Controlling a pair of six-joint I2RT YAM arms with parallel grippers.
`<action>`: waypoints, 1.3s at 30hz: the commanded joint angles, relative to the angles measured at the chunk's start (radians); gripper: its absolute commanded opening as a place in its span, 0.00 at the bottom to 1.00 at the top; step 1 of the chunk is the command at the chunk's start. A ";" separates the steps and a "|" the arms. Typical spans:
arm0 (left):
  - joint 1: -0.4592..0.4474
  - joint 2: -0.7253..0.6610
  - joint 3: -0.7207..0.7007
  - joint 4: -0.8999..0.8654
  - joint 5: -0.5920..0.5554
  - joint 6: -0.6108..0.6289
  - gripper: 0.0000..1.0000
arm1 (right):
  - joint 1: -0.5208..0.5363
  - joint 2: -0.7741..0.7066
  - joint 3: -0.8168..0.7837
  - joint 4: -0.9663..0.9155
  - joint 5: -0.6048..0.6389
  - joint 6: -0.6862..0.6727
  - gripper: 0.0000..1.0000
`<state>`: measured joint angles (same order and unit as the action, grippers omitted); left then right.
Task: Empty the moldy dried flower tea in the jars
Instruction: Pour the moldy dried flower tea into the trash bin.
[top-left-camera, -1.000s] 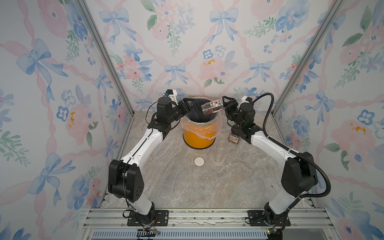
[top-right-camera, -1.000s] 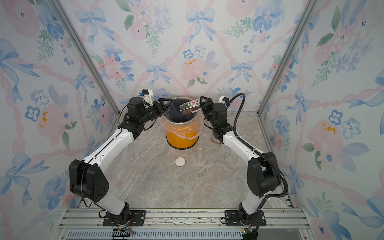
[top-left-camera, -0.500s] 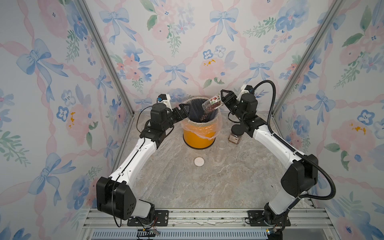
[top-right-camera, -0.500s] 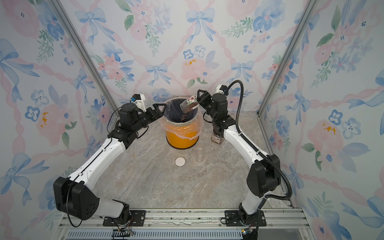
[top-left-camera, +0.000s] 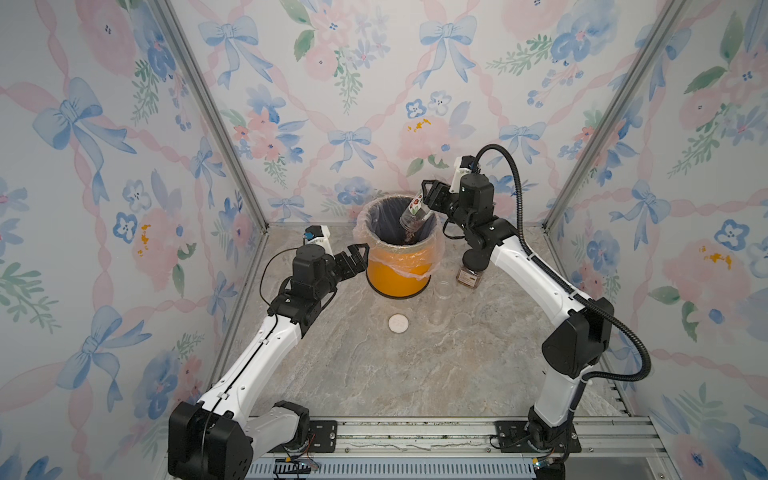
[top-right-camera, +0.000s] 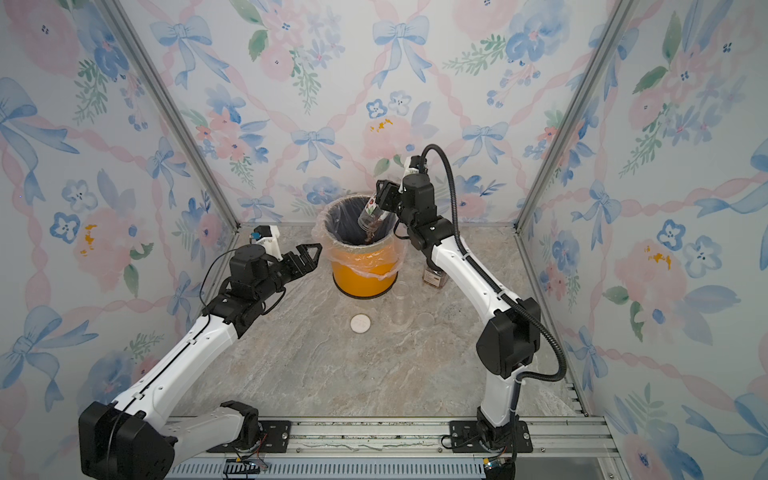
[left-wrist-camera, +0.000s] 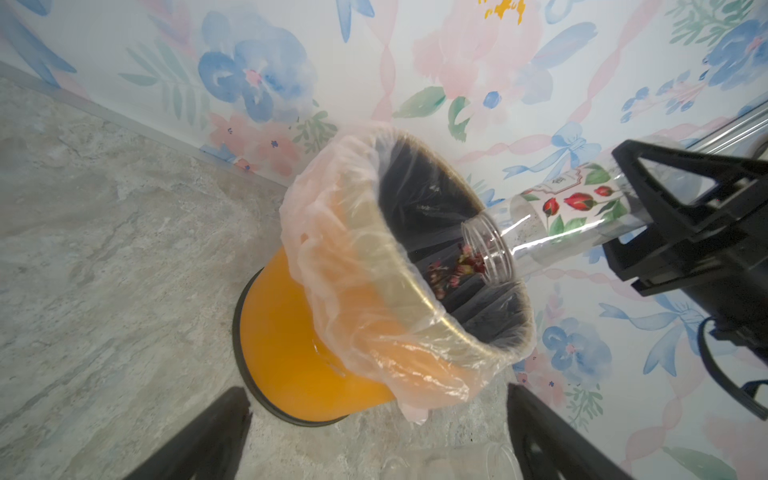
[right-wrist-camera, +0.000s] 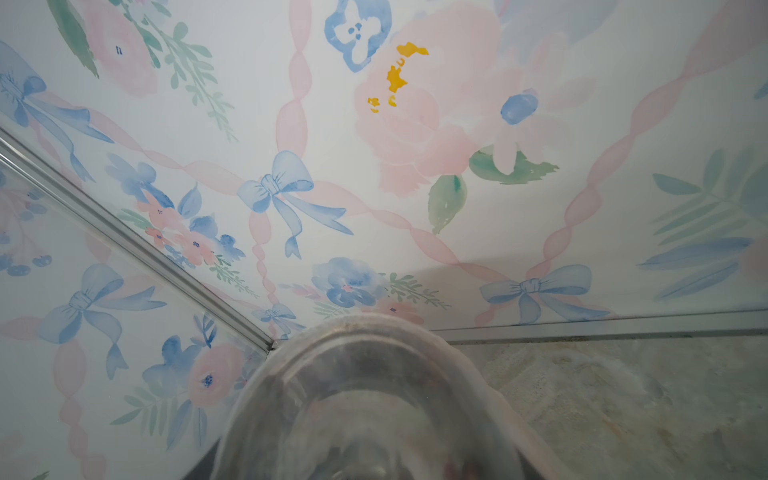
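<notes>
Tea (left-wrist-camera: 457, 266) pouring from tilted jar (left-wrist-camera: 561, 216) clamped in my right hand (top-left-camera: 430, 198) into bin (top-left-camera: 395, 282); left hand (top-left-camera: 359, 259) wide and empty; black-lidded jar (top-left-camera: 471, 274) on bench (top-left-camera: 374, 374) not yet emptied.

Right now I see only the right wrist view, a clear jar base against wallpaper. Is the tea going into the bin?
Observer: Yes. The labelled jar is tilted mouth-down over the orange bin, and dried flower tea spills inside.
Operator: Left gripper in the way?
Observer: No, the left gripper is open and empty, beside the bin.
Operator: Any other jar with tea?
Observer: A brown-filled jar stands on the table beneath the right arm.
</notes>
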<state>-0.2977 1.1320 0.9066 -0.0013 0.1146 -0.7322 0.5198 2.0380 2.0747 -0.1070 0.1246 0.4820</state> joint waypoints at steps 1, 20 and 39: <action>0.008 -0.043 -0.048 0.004 -0.018 0.014 0.98 | 0.041 0.055 0.102 -0.108 0.046 -0.212 0.57; 0.008 -0.112 -0.140 0.004 -0.030 0.012 0.98 | 0.136 0.214 0.399 -0.336 0.117 -0.468 0.51; 0.009 -0.097 -0.132 0.003 -0.028 0.008 0.98 | 0.122 0.163 0.274 -0.225 0.166 -0.446 0.50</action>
<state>-0.2977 1.0332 0.7807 -0.0063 0.0929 -0.7326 0.7441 2.2253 2.3878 -0.3771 0.3412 -0.1219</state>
